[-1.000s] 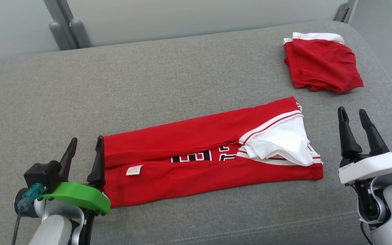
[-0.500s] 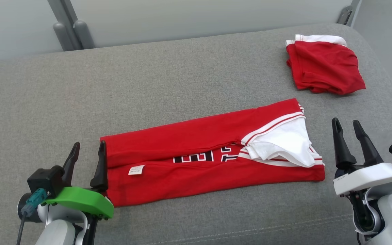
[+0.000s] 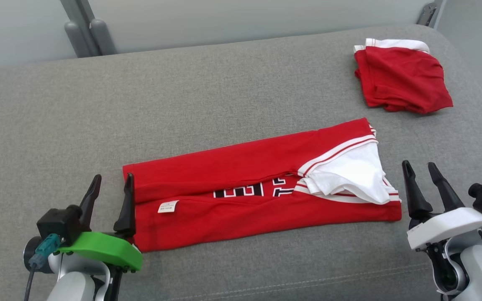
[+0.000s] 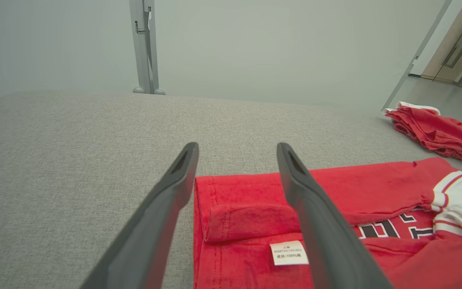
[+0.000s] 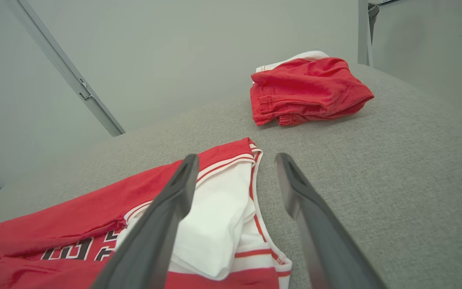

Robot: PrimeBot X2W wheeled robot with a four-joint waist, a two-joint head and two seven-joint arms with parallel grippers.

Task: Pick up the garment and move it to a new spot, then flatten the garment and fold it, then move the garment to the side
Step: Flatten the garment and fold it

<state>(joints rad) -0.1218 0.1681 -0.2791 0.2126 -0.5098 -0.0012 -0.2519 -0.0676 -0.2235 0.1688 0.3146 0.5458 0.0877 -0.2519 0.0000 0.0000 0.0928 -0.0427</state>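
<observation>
Seemingly the garment (image 3: 241, 196) lay half-folded (sides tucked). Left claw (image 3: 113, 177) and right claw (image 3: 418, 165) gaped empty; an end-to-end fold seemed due.

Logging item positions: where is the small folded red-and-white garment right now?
In the head view, the small folded red-and-white garment lies at the far right of the grey fabric cushion, beyond the long folded red jersey and apart from it.
</observation>
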